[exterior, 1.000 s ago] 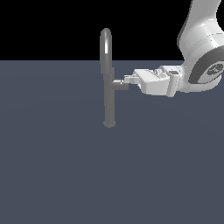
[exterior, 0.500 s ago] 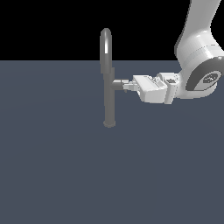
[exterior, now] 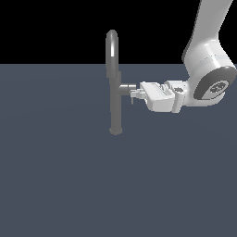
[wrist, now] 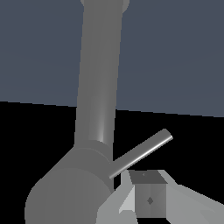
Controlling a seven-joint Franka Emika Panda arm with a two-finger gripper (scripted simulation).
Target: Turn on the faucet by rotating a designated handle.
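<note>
Grey brushed metal makes up the whole faucet, a slim column with an arched spout, which stands upright on the dark tabletop a little left of the middle in the exterior view. It looks rigid and fixed at its base, so it should not shift or bend under a push. The handle is a short stub that juts from the column toward the exterior view's right, and a thin lever rod sticks out from its end. The rod is smooth and narrow, so it may slip; a contact near its free tip would likely give the best leverage for turning.

The white hand reaches in horizontally from the exterior view's right and sits at the end of the stub. One finger appears just beside the rod in the wrist view. Whether the fingers are apart or together, the pictures do not show clearly.
</note>
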